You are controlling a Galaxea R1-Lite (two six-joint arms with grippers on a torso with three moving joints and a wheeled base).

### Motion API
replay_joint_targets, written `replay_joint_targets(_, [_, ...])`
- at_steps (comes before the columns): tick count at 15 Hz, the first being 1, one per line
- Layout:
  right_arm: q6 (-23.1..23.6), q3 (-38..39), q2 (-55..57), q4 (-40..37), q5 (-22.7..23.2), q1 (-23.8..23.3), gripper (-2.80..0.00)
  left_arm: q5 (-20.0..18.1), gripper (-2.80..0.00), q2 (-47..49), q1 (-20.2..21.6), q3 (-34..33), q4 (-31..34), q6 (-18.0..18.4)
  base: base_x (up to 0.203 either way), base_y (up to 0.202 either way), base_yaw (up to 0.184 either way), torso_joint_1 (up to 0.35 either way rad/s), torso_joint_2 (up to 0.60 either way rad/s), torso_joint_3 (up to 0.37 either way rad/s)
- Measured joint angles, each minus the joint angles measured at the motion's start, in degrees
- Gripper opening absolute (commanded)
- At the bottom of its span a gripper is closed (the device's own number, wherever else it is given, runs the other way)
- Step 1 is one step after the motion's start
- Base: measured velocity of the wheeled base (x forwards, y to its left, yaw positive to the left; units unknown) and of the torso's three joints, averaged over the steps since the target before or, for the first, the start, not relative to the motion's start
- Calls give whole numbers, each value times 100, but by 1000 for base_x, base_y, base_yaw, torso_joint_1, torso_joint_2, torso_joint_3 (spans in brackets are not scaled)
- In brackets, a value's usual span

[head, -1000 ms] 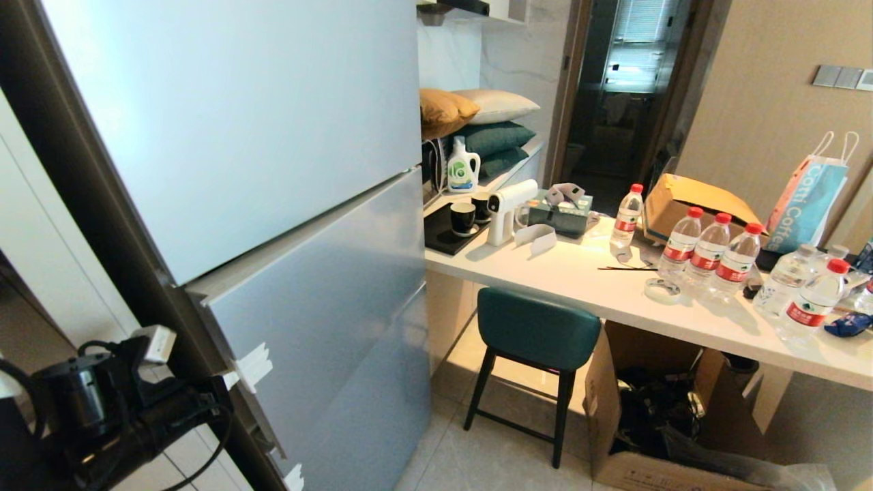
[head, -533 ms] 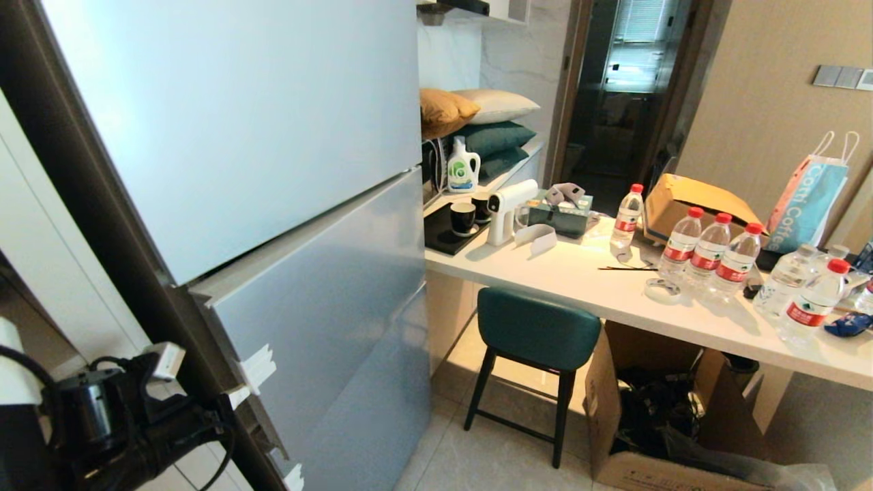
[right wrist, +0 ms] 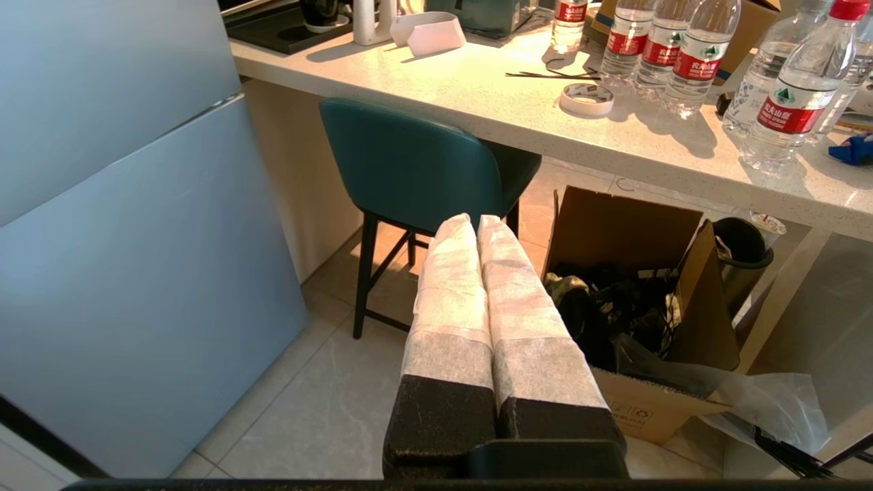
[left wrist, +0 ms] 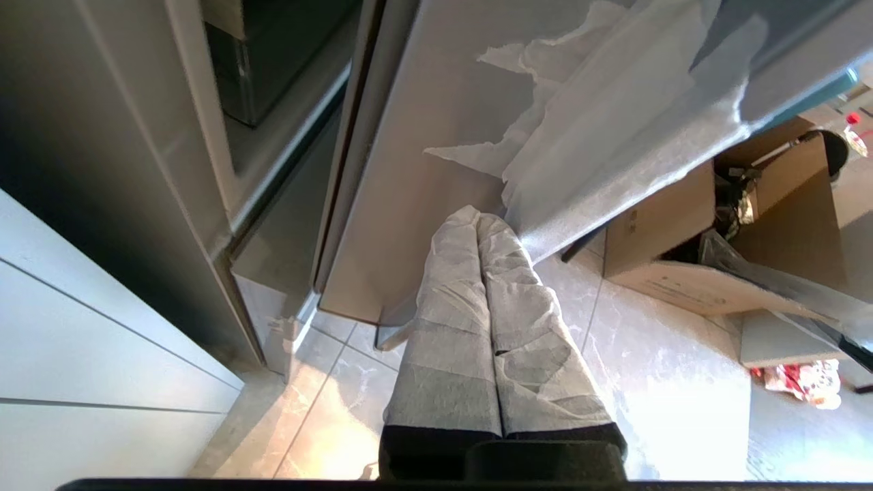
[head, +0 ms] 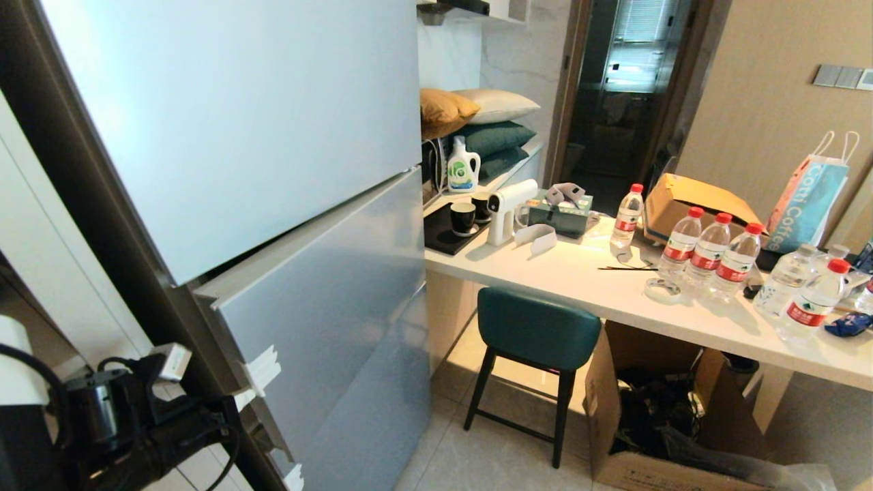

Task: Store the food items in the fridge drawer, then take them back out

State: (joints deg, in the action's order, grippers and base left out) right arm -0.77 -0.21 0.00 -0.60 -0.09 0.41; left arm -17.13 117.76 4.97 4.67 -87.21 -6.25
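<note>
The lower fridge door (head: 327, 320) has swung a little further out from the cabinet than a second ago, and the left gripper (left wrist: 477, 221) has edged along with it at the door's opening-side lower edge. Its two paper-wrapped fingers (left wrist: 453, 320) are pressed flat together with nothing between them, tips against the door's edge just below a torn white tape patch (left wrist: 600, 116). The door stands upright, long axis vertical, its face turned toward the counter (head: 614, 286); the gap shows only a dim strip of the interior. Neither the potato, the pepper nor the clear drawer can be seen from any side.

The right gripper (right wrist: 477, 225) hangs clear of the fridge, fingers closed on nothing, pointing toward one teal stool (head: 535, 327) and one open cardboard box (right wrist: 641, 286) on the floor. On the counter I count five red-capped water bottles (head: 709, 252) and two dark cups (head: 464, 218).
</note>
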Motion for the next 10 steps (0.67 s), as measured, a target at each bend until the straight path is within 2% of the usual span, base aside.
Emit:
replay_joint_targets(5, [-4,0,0,0,1,0,-280,-105,-280,-49,-232,-230,4,0,0,0,0,0,0,0])
replay_joint_targets(10, [0,5,0,-2,0,0,-280,-64,-280,-100,-537,-184,2,17,0,0,0,0,0,0])
